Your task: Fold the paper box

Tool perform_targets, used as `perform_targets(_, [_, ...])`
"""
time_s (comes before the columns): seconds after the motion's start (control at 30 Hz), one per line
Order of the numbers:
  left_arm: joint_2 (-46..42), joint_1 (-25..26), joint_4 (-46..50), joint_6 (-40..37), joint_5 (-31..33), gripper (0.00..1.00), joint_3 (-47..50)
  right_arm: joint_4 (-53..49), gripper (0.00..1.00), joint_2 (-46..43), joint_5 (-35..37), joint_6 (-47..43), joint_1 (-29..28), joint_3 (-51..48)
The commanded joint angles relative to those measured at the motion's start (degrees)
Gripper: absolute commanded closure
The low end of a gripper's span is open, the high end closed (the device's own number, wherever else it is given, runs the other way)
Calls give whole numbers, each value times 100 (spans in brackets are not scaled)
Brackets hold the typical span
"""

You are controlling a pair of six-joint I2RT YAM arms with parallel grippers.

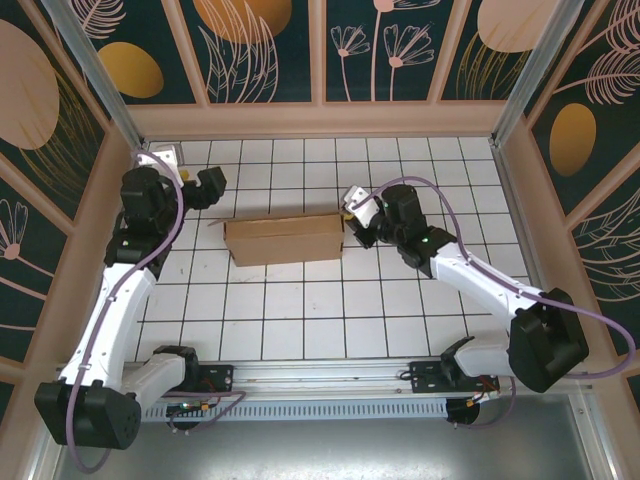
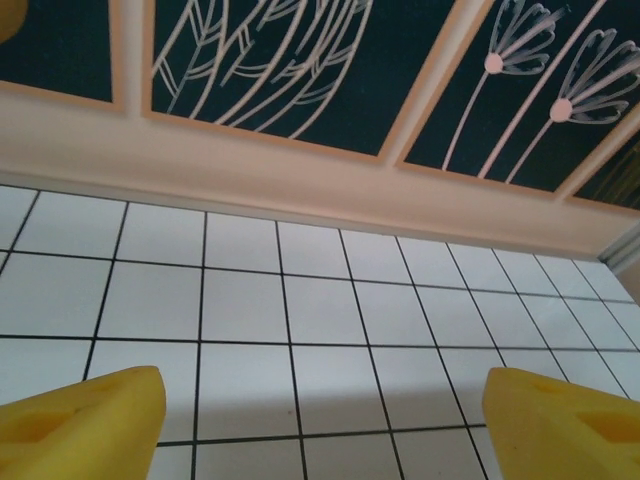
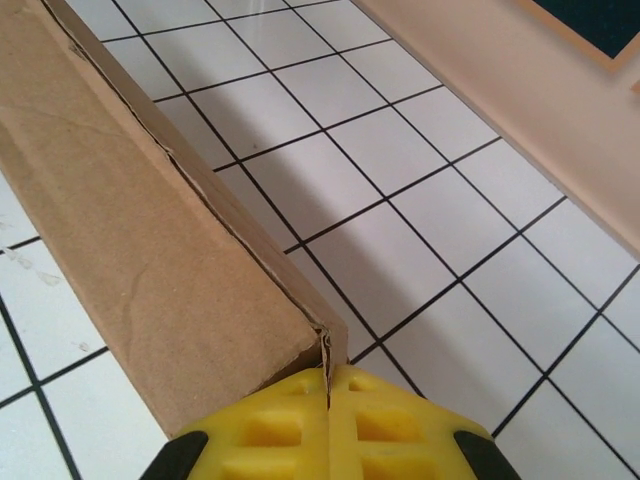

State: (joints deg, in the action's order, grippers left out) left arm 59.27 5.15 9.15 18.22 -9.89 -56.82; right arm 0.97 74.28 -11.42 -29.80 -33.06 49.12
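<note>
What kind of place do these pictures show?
Probably a purpose-built robot test cell, not a home: a white tiled table boxed in by plant-painted wall panels and a metal frame post.

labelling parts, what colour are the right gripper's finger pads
The pads are bright yellow, clearest in the right wrist view.

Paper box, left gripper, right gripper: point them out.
paper box (image 1: 285, 240): top view, middle of its upper face.
left gripper (image 2: 322, 420): left wrist view, midway between open fingertips.
right gripper (image 3: 328, 395): right wrist view, seam between shut fingertips.
</note>
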Motion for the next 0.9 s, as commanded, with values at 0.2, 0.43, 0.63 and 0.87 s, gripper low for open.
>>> perform_targets(0.2, [283,21,-220,-617,127,23,-131,-375,97,434,-653,-595,464,597])
perform_targets(0.43, [-271,21,-492,-1781,-777,41,886,-432,97,604,-614,-708,570,673])
perform_targets(0.63, [-815,72,-885,-2145,-1244,44,1601,-352,96,517,-581,-794,693,552])
perform_targets(0.87, [-207,135,-811,-2054,-938,40,991,-256,96,652,-546,-809,781,487])
